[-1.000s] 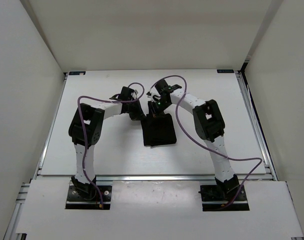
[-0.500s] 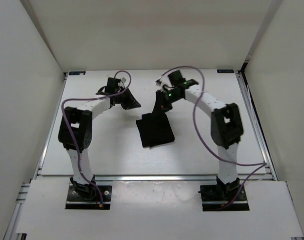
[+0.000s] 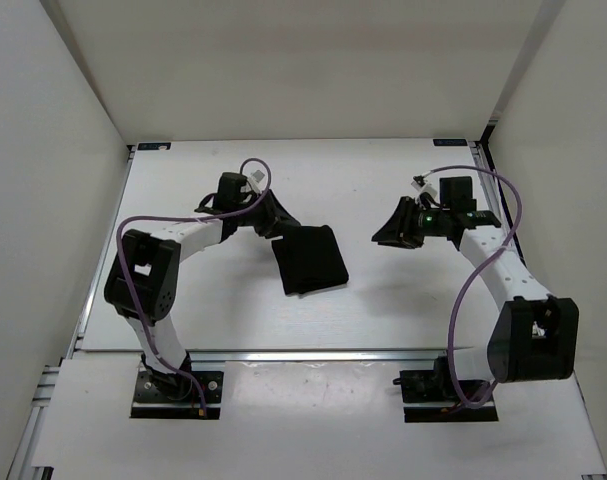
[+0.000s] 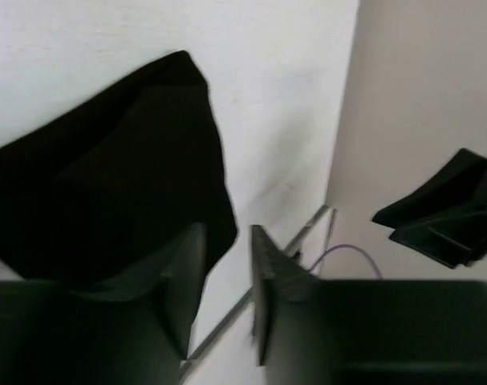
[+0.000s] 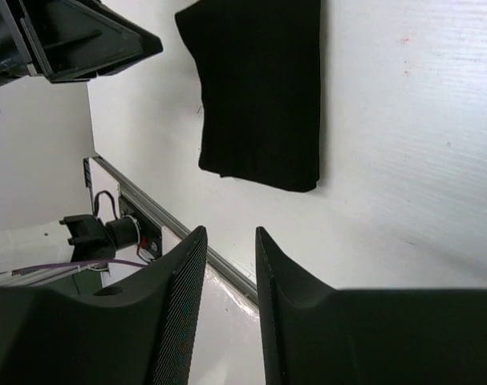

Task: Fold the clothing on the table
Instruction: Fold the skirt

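Both jaws part-open and empty: left gripper (image 3: 282, 227) beside the clothing (image 3: 309, 260), right gripper (image 3: 382, 236) apart.

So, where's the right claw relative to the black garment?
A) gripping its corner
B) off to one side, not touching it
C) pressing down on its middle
B: the right wrist view shows bare table between the right claw and the garment.

walls (image 3: 303, 60): plain white, closing in left, back and right | light: even, soft
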### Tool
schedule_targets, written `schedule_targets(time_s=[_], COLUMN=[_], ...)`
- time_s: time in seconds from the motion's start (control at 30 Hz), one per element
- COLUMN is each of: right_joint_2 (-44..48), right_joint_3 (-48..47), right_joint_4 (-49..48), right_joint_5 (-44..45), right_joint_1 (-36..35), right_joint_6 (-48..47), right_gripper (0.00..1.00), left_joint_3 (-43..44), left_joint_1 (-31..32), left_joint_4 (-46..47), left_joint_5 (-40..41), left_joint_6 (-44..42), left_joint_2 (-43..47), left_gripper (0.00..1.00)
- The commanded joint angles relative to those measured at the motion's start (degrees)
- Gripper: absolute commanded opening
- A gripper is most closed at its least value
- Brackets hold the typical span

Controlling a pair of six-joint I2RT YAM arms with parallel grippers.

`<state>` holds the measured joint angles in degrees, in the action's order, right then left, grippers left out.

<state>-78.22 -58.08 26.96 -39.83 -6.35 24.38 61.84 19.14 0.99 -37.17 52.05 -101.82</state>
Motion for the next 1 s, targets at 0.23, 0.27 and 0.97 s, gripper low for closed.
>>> schedule_targets(time_s=[0.23, 0.27, 0.97], right_joint_2=[-1.9, -2.3, -6.0], right_joint_3=[1.6, 1.1, -1.7], right_joint_4=[-1.0, -1.2, 4.2], right_joint_5=[1.2, 1.0, 0.0], right_joint_1=[-5.2, -5.1, -6.4], right_joint_6=[-0.4, -0.5, -2.7], right_gripper=[0.36, 0.36, 0.37], left_joint_3=[3.6, 3.5, -4.9], left_joint_1=[-1.7, -1.6, 0.5], left_joint_4=[-14.9, -14.3, 13.6], left_joint_5=[15.0, 15.1, 7.2], left_joint_6=[-16.7, -17.0, -5.7], left_joint_2=[2.9, 2.7, -4.8], left_gripper=[0.56, 0.56, 0.56])
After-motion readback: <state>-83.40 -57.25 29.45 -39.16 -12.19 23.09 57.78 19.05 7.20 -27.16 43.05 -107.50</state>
